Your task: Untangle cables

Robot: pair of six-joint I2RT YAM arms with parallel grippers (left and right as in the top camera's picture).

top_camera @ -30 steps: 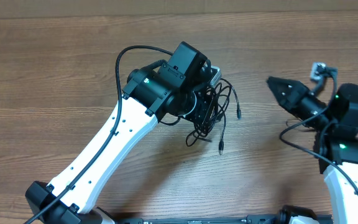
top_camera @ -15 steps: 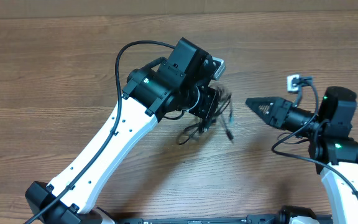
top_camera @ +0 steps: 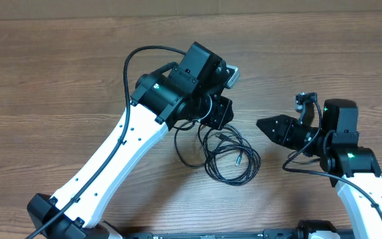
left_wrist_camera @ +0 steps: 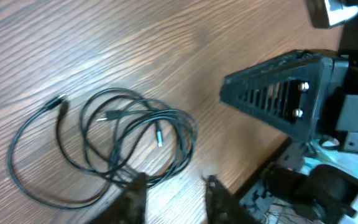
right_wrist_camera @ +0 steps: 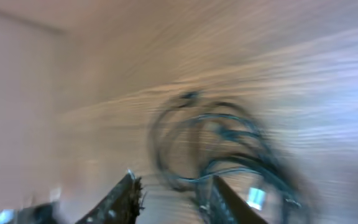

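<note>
Table (top_camera: 58, 79): wood, unchanged.
L arm (top_camera: 131, 143): same pose as 0.5 s ago.
R arm (top_camera: 350, 166): swung further left and lower vs 0.5 s ago, nose now near the bundle.
Cables (top_camera: 229, 157): were dangling bunched under L wrist. Now dropped, lying flat on table in loose overlapping loops between the two arms, one strand trailing left.
L pincer (left_wrist_camera: 174, 198): spread, nothing in it, above the cables.
R pincer (right_wrist_camera: 173, 199): spread, empty; wrist view badly blurred.

ovhd: top-down, whole table (top_camera: 58, 66) | L wrist: close, angled down | R wrist: close, blurred | all 3 share cables (top_camera: 225, 156)
</note>
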